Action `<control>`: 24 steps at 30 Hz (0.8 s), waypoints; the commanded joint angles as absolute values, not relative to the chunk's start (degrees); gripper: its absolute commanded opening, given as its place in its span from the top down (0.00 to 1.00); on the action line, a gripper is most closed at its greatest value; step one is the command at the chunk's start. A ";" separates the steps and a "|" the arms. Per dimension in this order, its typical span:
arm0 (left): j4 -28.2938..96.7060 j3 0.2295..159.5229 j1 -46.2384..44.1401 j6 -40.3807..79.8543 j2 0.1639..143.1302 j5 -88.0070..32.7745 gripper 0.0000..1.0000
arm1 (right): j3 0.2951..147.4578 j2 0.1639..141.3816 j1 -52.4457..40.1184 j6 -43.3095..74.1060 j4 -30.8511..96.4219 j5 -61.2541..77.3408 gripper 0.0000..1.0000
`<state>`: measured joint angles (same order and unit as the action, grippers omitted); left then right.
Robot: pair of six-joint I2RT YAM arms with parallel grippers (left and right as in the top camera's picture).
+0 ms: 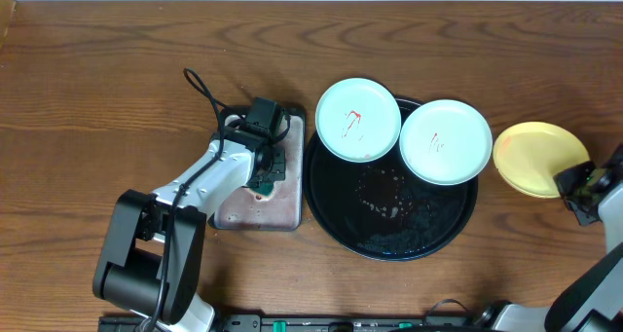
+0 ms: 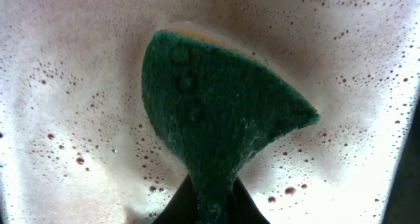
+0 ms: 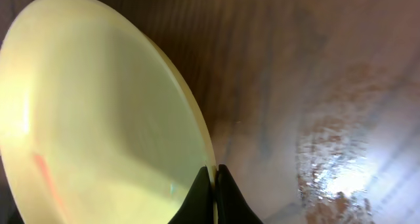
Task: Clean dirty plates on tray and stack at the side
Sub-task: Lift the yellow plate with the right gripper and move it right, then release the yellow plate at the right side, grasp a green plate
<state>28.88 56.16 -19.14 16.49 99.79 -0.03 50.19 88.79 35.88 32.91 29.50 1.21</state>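
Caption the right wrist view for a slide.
Right gripper pinches the yellow plate by its rim, wooden table beyond.

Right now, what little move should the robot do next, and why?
Probably carry the green sponge, pinched in the left gripper over the foamy small tray, across to the yellow plate: the right gripper holds it by its rim, and a red smear shows on it.

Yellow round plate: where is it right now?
Overhead view, far right: the yellow round plate is off the round glossy black tray, just right of the nearer mint-white plate, its rim pinched by the right pincer.
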 commanded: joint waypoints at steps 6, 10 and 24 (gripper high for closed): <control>29.06 55.72 -19.05 16.82 101.32 -0.67 0.93 | 51.31 88.71 34.96 24.80 23.00 14.26 0.53; 29.04 55.72 -19.05 16.82 101.32 -0.67 0.92 | 51.31 88.73 33.30 13.69 17.63 30.33 0.40; 29.04 55.72 -19.05 16.82 101.32 -0.67 0.93 | 51.27 91.92 18.35 0.14 15.49 21.34 0.43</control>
